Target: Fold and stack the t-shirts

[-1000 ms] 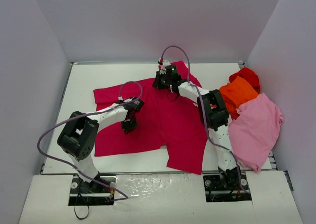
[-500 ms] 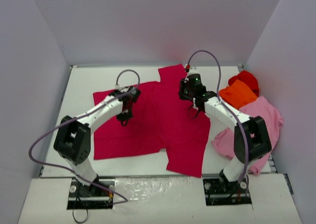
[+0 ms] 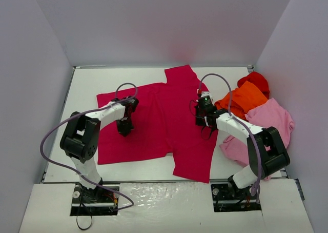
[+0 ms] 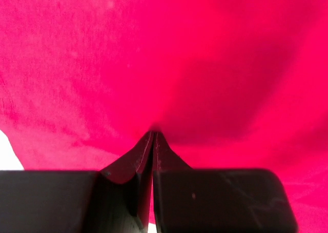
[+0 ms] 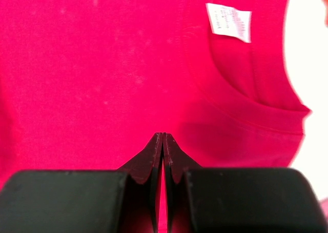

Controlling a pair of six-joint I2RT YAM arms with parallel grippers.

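The crimson t-shirt (image 3: pixel 154 125) lies spread on the white table (image 3: pixel 87 86), one sleeve pointing to the back. My left gripper (image 3: pixel 124 132) is shut at the shirt's left part; in the left wrist view its tips (image 4: pixel 154 133) rest on the crimson cloth (image 4: pixel 169 58). My right gripper (image 3: pixel 201 122) is shut at the shirt's right edge; in the right wrist view (image 5: pixel 163 134) its tips rest on flat cloth (image 5: pixel 102 74) below the collar and the white tag (image 5: pixel 229 21).
An orange shirt (image 3: pixel 243 99), a bright red shirt (image 3: pixel 254 81) and a light pink shirt (image 3: pixel 269 122) lie heaped at the right side of the table. White walls close in the left, back and right.
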